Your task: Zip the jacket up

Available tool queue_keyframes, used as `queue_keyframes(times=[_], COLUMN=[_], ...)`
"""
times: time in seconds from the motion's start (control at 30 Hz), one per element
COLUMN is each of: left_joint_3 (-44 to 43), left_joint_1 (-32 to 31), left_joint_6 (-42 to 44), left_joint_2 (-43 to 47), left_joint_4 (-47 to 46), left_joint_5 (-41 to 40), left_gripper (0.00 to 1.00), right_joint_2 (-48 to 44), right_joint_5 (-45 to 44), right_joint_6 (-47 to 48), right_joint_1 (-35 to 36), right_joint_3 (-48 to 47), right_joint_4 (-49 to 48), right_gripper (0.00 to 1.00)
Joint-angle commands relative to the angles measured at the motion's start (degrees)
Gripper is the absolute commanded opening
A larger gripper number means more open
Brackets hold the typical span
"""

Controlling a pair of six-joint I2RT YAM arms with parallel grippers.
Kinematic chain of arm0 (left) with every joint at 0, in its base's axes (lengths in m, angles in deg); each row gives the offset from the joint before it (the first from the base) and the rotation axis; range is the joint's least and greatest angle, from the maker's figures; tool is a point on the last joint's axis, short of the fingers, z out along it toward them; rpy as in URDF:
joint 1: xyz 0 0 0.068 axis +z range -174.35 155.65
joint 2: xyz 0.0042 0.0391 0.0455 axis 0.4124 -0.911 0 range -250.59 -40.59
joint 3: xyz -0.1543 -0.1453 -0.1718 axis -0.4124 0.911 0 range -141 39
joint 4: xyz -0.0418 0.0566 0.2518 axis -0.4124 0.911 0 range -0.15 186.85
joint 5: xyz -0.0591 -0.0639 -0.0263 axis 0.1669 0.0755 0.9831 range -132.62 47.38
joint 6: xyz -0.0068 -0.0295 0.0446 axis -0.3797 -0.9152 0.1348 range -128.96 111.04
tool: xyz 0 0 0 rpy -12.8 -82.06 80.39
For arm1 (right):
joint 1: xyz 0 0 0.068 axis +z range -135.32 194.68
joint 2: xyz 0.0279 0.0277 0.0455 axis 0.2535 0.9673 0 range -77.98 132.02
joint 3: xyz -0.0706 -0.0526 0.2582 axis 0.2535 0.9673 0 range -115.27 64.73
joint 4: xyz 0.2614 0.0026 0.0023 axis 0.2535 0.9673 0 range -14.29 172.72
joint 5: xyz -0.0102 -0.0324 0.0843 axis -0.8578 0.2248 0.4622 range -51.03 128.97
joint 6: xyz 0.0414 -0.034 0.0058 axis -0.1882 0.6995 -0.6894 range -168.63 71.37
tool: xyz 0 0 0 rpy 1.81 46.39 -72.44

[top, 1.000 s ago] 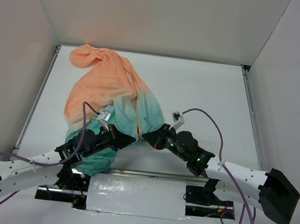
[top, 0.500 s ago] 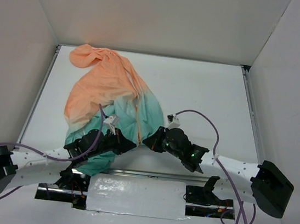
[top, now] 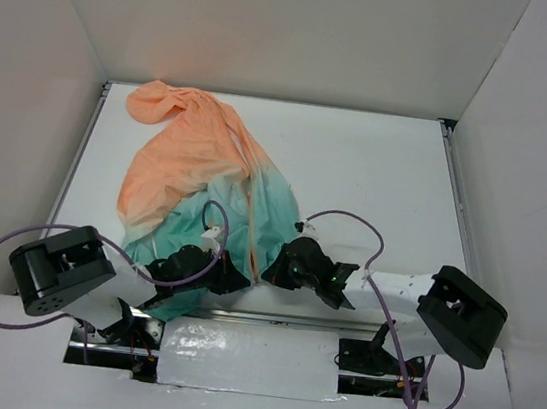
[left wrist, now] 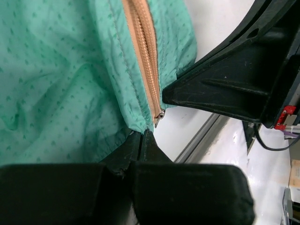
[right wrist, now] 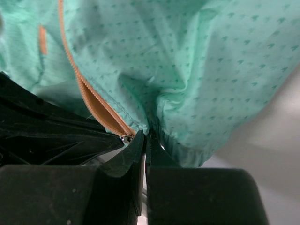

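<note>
The jacket (top: 202, 170) lies on the table, peach-orange at the far left, teal at the near hem. Its orange zipper (top: 253, 232) runs down to the hem. My left gripper (top: 240, 279) is shut on the teal hem just left of the zipper's bottom end (left wrist: 160, 113); its jaws pinch the fabric edge (left wrist: 136, 124). My right gripper (top: 269, 277) is shut on the hem on the other side of the zipper (right wrist: 101, 112), beside the small metal end (right wrist: 125, 138). The two grippers sit almost touching at the hem.
A metal rail (top: 269, 317) runs along the table's near edge just below the grippers. A white covered plate (top: 248, 358) lies between the arm bases. White walls enclose the table on three sides. Purple cables loop from both arms.
Both arms have come down, lowering the teal hem to the table near its front edge. The grippers have stayed close together at the zipper's bottom.
</note>
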Motion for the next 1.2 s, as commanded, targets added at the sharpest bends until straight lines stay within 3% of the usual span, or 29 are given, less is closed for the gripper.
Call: queue_keyframes(times=[0.0,0.2,0.47,0.9,1.17], left_joint_3=[0.6,-0.1,-1.4,-1.7,-1.4], left_joint_1=[-0.9,-1.0,-1.0,-1.1,-1.1], left_joint_6=[-0.4,-1.7,-3.1,-4.1,-4.6], left_joint_2=[-4.7,-10.4,-9.0,-9.0,-9.7], left_joint_4=[-5.0,-9.3,-6.3,-5.7,-8.5], left_joint_5=[3.3,4.3,3.4,1.6,2.0], left_gripper=[0.0,0.0,0.0,0.0,0.0], right_joint_2=[2.0,0.9,-3.1,-12.8,-15.8], right_joint_5=[-4.8,-4.0,1.1,3.3,8.6], right_joint_6=[-0.5,-0.4,0.7,1.4,-2.9], right_joint_1=[-0.4,-0.5,-0.6,-0.4,2.4], right_joint_3=[-2.2,-0.2,1.5,3.7,7.5], right_joint_4=[-0.6,-1.7,-4.0,-0.5,-0.3], right_gripper=[0.0,0.02,0.31,0.55,0.56])
